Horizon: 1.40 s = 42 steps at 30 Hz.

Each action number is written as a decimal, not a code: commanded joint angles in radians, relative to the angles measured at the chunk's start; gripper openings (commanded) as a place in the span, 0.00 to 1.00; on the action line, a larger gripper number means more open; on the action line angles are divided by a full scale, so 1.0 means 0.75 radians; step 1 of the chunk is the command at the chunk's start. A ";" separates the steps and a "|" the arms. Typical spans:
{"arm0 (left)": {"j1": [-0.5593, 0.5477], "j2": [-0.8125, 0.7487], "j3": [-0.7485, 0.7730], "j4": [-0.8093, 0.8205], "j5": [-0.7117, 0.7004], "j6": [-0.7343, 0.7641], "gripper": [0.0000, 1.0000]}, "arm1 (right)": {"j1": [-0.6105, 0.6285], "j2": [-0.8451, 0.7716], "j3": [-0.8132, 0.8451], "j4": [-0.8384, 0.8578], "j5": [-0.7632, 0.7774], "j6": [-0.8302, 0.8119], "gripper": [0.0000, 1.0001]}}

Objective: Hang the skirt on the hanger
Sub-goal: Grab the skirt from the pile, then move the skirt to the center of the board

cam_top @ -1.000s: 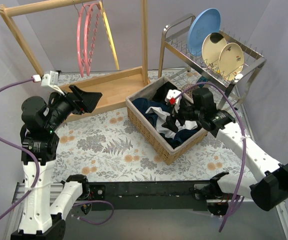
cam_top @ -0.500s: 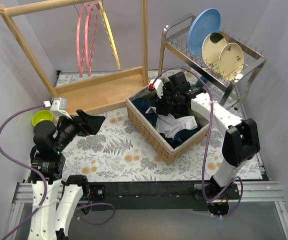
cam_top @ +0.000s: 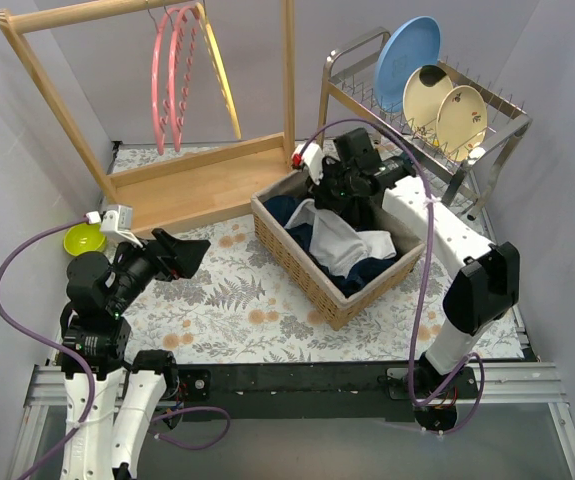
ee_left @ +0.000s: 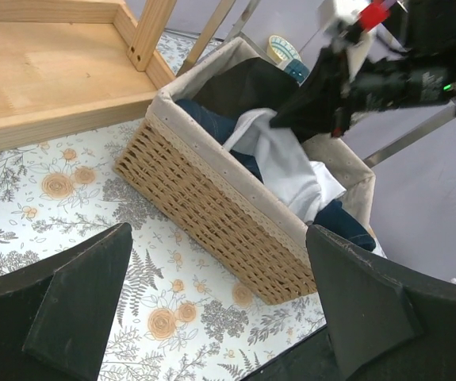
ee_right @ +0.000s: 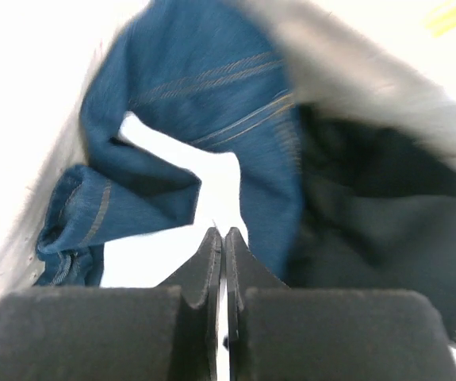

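Pinching the white garment (ee_left: 291,167), probably the skirt, in the wicker basket (ee_left: 212,206) at far right: right gripper (ee_right: 222,238) fingers pressed together on a thin fold. Lift slowly so the fold can't slip, then carry it left to the pink hanger (cam_top: 172,80). Left gripper (cam_top: 179,255) spread wide, empty, near left.

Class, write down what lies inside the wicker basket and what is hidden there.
Inside the wicker basket: a white garment on top, blue denim and dark fabric. The right gripper pinches the white garment. Whatever lies beneath these clothes is covered.
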 commanded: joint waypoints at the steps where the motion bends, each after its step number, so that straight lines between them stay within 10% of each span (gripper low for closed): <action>1: -0.002 -0.024 -0.007 -0.013 -0.009 0.000 0.92 | -0.001 -0.172 0.291 -0.009 0.072 -0.005 0.01; 16: -0.004 -0.049 0.056 -0.028 -0.101 -0.027 0.92 | 0.173 -0.139 0.923 -0.014 -0.323 0.191 0.01; 26: -0.002 -0.217 0.189 -0.120 -0.514 -0.055 0.94 | 0.533 -0.076 0.713 0.027 -0.388 0.224 0.01; 35: -0.004 -0.250 0.189 -0.171 -0.563 -0.045 0.94 | 0.513 0.084 0.428 0.107 -0.274 0.167 0.02; 42: -0.004 -0.205 0.089 -0.181 -0.451 -0.064 0.95 | 0.400 0.288 0.397 0.070 0.141 0.120 0.34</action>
